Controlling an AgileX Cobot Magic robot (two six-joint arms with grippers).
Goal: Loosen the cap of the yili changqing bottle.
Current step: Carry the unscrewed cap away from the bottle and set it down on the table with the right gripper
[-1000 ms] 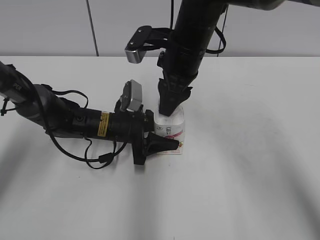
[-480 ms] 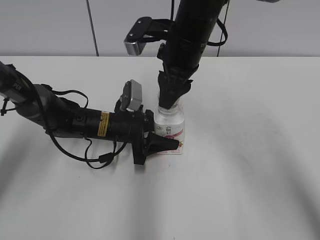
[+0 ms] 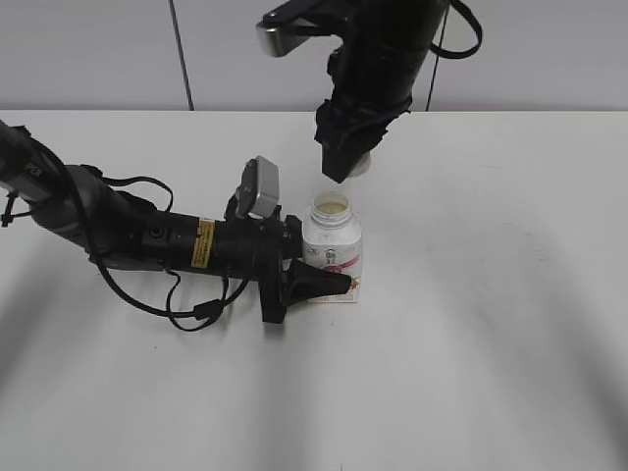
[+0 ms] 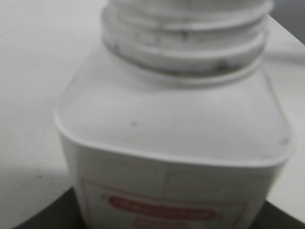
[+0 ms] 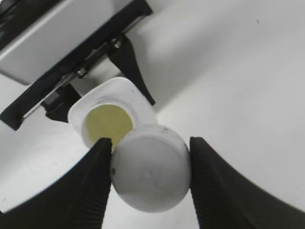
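Observation:
The yili changqing bottle (image 3: 333, 245) stands upright on the white table, its wide neck open and yellowish content showing (image 5: 107, 123). My left gripper (image 3: 319, 283) is shut on the bottle's lower body; the left wrist view shows the bottle (image 4: 171, 138) filling the frame, with bare threads on top. My right gripper (image 3: 343, 167) is shut on the white cap (image 5: 150, 167) and holds it in the air above and a little behind the bottle's mouth. In the exterior view the cap (image 3: 359, 164) shows only as a white sliver behind the fingers.
The white table (image 3: 491, 294) runs to a grey wall at the back. The left arm lies low across the table from the left, with a looped black cable (image 3: 196, 312) beside it. The right arm hangs down from the top centre.
My right gripper has risen from the bottle's neck with the cap in it. The bottle's mouth now stands open. The left arm has not moved.

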